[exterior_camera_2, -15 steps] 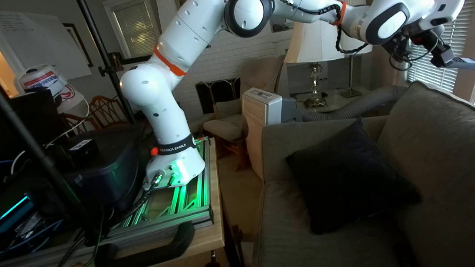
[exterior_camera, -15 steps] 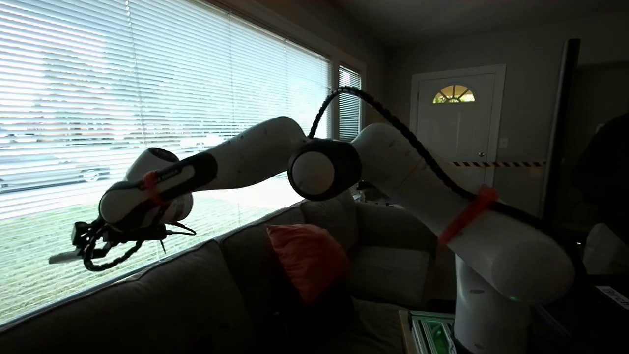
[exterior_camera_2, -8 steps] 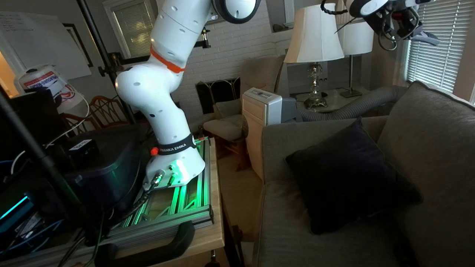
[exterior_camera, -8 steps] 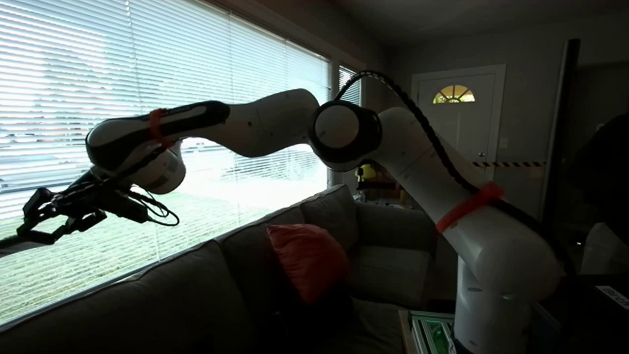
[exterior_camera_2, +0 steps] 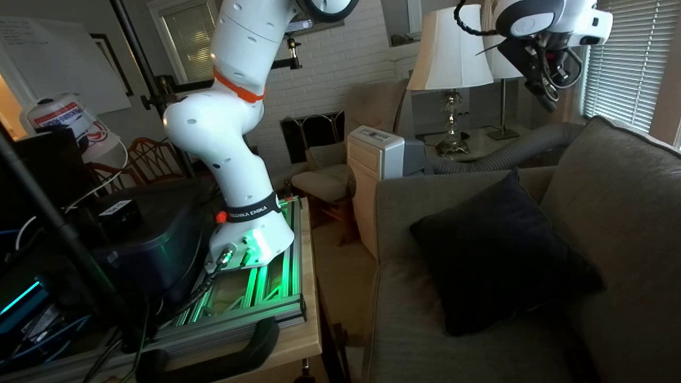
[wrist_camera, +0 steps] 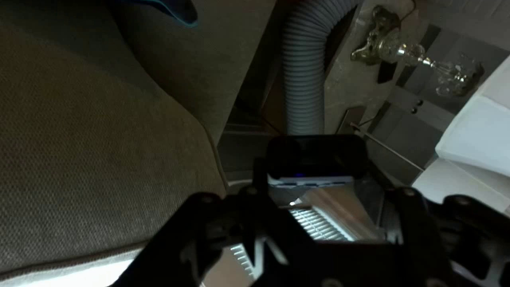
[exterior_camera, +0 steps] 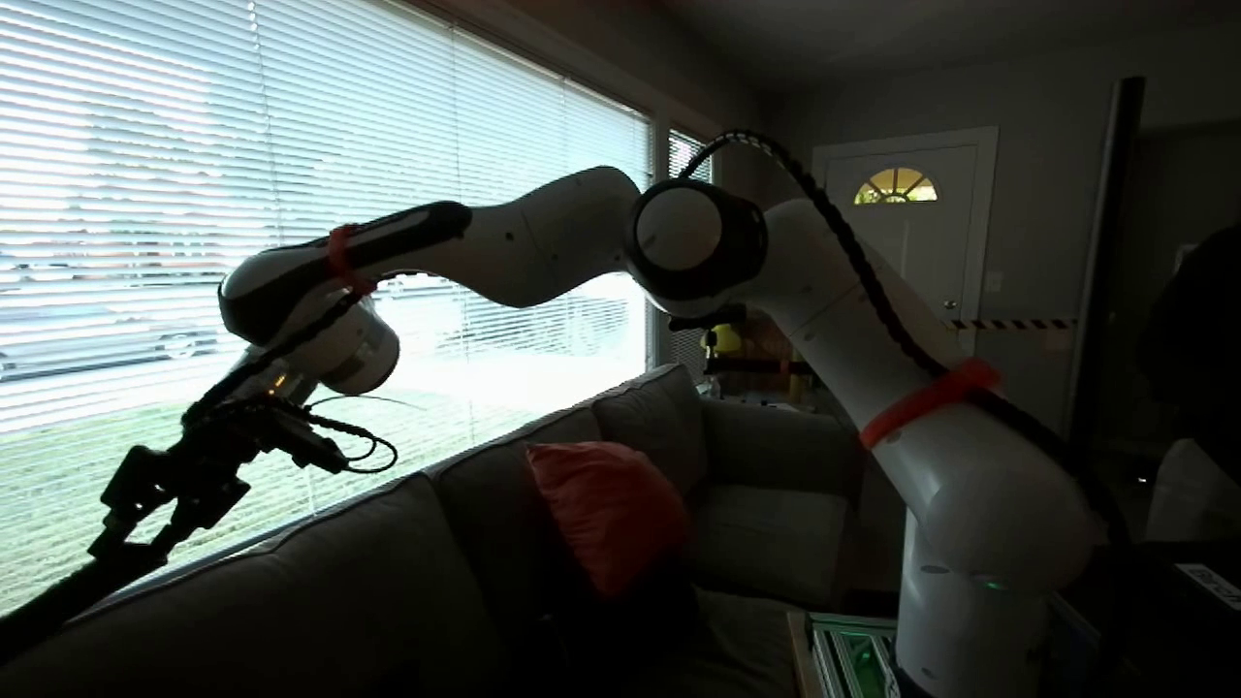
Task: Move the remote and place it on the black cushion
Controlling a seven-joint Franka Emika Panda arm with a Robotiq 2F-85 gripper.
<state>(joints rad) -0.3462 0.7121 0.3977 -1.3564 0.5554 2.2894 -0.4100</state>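
My gripper (exterior_camera: 128, 553) is shut on the remote, a slim dark bar. The remote (exterior_camera: 56, 603) slants down and left from the fingertips to the frame edge in an exterior view. In the wrist view the remote (wrist_camera: 316, 153) shows nearly end-on between the fingertips, with a pale lower edge. In an exterior view the gripper (exterior_camera_2: 547, 98) hangs high over the sofa's far end, and I cannot make out the remote there. The black cushion (exterior_camera_2: 505, 255) leans on the sofa, below the gripper and toward the camera. A dark blue-edged corner (wrist_camera: 175, 10) shows in the wrist view, possibly this cushion.
The sofa backrest (exterior_camera: 378, 572) runs along the window blinds (exterior_camera: 388, 145). An orange-red cushion (exterior_camera: 611, 514) leans on the sofa. A lamp (exterior_camera_2: 452, 53) and a ribbed grey hose (exterior_camera_2: 511, 151) stand behind the armrest (exterior_camera_2: 463, 186). The hose (wrist_camera: 305, 71) also shows in the wrist view.
The arm's elbow has risen and drawn back. The wrist has turned, so the gripper and the held remote have swung from roughly level to pointing steeply downward.
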